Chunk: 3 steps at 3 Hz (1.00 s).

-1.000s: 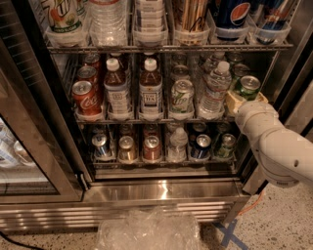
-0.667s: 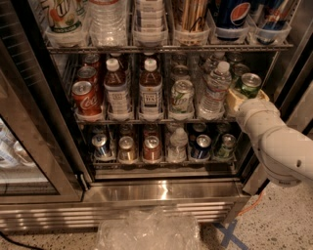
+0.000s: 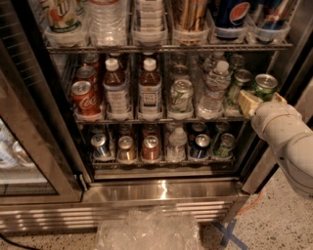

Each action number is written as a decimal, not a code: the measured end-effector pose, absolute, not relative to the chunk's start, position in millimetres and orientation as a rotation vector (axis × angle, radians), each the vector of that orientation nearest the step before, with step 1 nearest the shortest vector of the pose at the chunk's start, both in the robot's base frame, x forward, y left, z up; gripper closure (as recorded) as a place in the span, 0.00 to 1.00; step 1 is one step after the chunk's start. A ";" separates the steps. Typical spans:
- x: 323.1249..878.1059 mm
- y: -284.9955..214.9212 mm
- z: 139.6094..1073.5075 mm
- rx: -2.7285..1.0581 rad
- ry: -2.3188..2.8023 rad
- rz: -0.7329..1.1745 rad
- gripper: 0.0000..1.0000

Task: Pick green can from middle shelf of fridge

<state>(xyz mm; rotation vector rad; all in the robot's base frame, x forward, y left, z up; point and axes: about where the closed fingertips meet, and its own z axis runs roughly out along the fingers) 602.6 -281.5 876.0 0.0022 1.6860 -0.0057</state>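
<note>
Gripper: the gripper (image 3: 260,100) sits at the right end of the middle shelf (image 3: 161,118), at the front edge, on the end of a thick white arm (image 3: 288,139) that reaches in from the lower right.
Grip state: cream-coloured fingers (image 3: 247,102) sit on either side of the green can (image 3: 265,84), closed against its lower body and holding it.
Green can: upright between the fingers, with its silver top and the upper part of its green body showing above them.
Just left of the gripper: a second green can (image 3: 241,80) stands a little further back in the rack, then a clear water bottle (image 3: 215,90).
Further left: a pale whitish-green can (image 3: 181,96), two brown tea bottles (image 3: 149,88) side by side, and a red cola can (image 3: 83,97) at the far end.
Below the gripper, to its left: a lower rack of short cans (image 3: 146,148).
Above the gripper, to its left: a rack with tall Pepsi cans (image 3: 230,12) and bottles.
Fridge: the fridge (image 3: 161,193) shows its steel base under the racks, with the glass door (image 3: 29,156) open, well to the left of the gripper.
Floor, down and left of the gripper: crumpled clear plastic (image 3: 146,229) and a blue tape cross (image 3: 227,234).
</note>
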 end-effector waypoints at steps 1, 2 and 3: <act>568.0 -287.9 896.1 -0.037 1.685 0.076 1.00; 545.7 -268.0 910.1 -0.121 1.667 0.203 1.00; 530.8 -245.5 909.7 -0.196 1.682 0.354 1.00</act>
